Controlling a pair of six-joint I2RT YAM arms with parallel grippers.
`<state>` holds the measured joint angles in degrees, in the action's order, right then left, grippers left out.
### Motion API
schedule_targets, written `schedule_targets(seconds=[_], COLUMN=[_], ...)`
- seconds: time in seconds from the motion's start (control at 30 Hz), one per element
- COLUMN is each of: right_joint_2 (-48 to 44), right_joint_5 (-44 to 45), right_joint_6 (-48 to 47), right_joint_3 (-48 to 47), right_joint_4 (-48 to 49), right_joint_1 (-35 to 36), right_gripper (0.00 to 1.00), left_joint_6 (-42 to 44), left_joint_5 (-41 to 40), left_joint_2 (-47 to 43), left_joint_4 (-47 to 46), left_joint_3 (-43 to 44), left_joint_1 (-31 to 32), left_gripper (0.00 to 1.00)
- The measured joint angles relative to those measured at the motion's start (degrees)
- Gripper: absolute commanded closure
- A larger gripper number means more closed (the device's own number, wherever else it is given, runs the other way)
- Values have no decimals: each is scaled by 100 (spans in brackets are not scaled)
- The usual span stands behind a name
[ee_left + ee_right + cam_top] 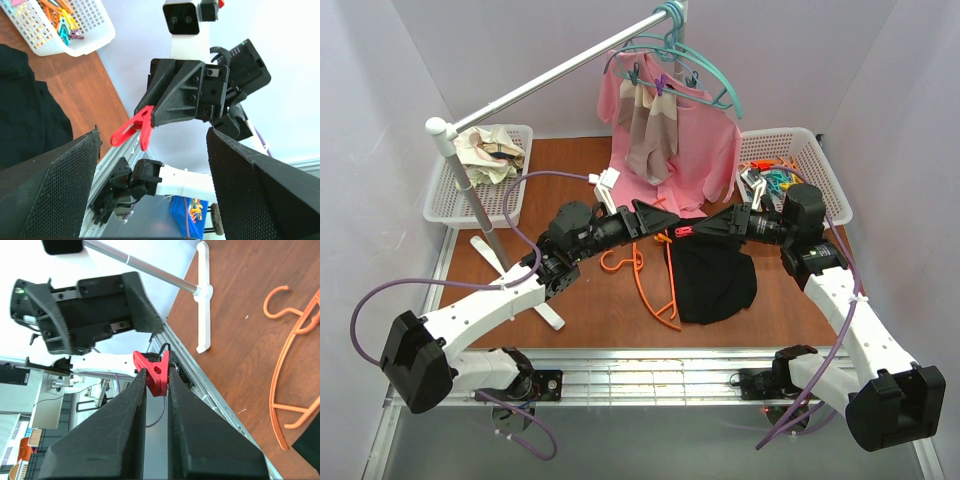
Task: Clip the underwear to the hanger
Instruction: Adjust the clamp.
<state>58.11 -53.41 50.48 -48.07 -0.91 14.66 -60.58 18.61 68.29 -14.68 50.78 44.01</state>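
The blue thing [187, 210] below the table in the left wrist view is an open bin of coloured clips, with no print to read. The table [590, 310] is brown wood-look board with a metal rail along its near edge, enclosed by plain white walls.

The underwear [715, 280] lies crumpled at the middle of the table toward the right edge. The hanger [655, 275] lies flat along its left side, and the right wrist view cuts off part of its frame.

Above them the right gripper [157, 374] pinches a red clip [154, 372]. The left gripper [152, 132] faces it with jaws spread wide around nothing.

A white basket [820, 160] at the far right corner holds coloured clips, too small to count.
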Motion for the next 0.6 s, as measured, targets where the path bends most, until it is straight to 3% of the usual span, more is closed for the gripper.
schedule_targets(seconds=[0.6], right_joint_2=[87], right_joint_5=[-70], right_joint_6=[343], right_joint_3=[35], right_joint_4=[590], right_joint_1=[11], right_gripper=[99], left_joint_6=[-118], left_joint_5=[9], left_joint_2=[575], left_joint_4=[-389], left_joint_3=[273], left_joint_1=[162], left_gripper=[25])
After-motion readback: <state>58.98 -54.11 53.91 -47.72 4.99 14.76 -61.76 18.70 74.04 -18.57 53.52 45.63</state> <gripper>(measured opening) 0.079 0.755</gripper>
